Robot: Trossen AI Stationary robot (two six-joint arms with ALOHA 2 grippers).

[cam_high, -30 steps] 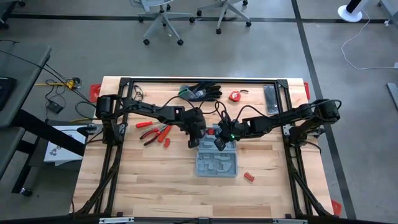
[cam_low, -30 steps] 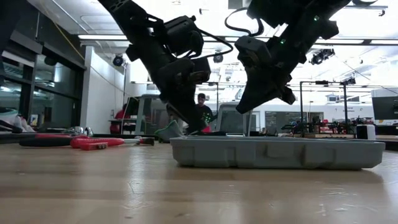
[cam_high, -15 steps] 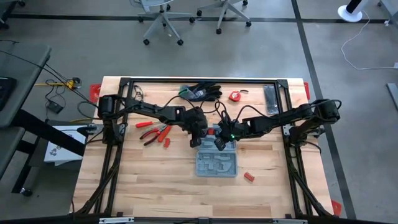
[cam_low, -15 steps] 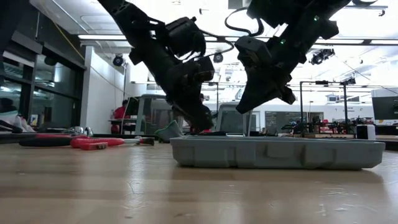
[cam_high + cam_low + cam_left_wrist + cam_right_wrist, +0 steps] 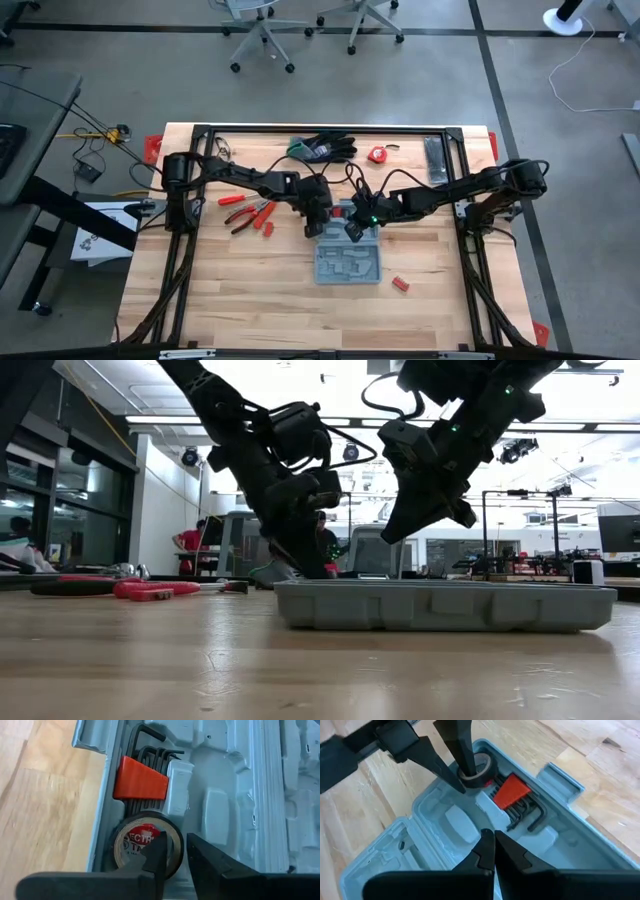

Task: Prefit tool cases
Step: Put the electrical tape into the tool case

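Observation:
The grey-blue tool case (image 5: 350,262) lies open on the table, its moulded recesses facing up (image 5: 225,795). In its far left corner a black tape roll (image 5: 137,845) lies flat in a recess, beside a hex key set in a red holder (image 5: 140,782). My left gripper (image 5: 176,845) slants down onto the roll (image 5: 482,767), slightly open, its fingers either side of the roll's wall. My right gripper (image 5: 492,845) hangs shut above the case's middle (image 5: 352,232), holding nothing. My left gripper comes at the tape roll from above, slanting. One finger (image 5: 159,852) stands in the roll's hole and the other (image 5: 205,857) outside, with the roll's wall (image 5: 175,855) in the gap between them. Whether either finger touches the wall, I cannot tell. The roll lies flat in its recess.
Red-handled pliers (image 5: 245,213) lie left of the case and a small red piece (image 5: 400,284) to its right. At the far edge lie black-and-green gloves (image 5: 322,148), a red tape measure (image 5: 378,154) and a dark flat bar (image 5: 436,158). Bare wood lies toward the near edge.

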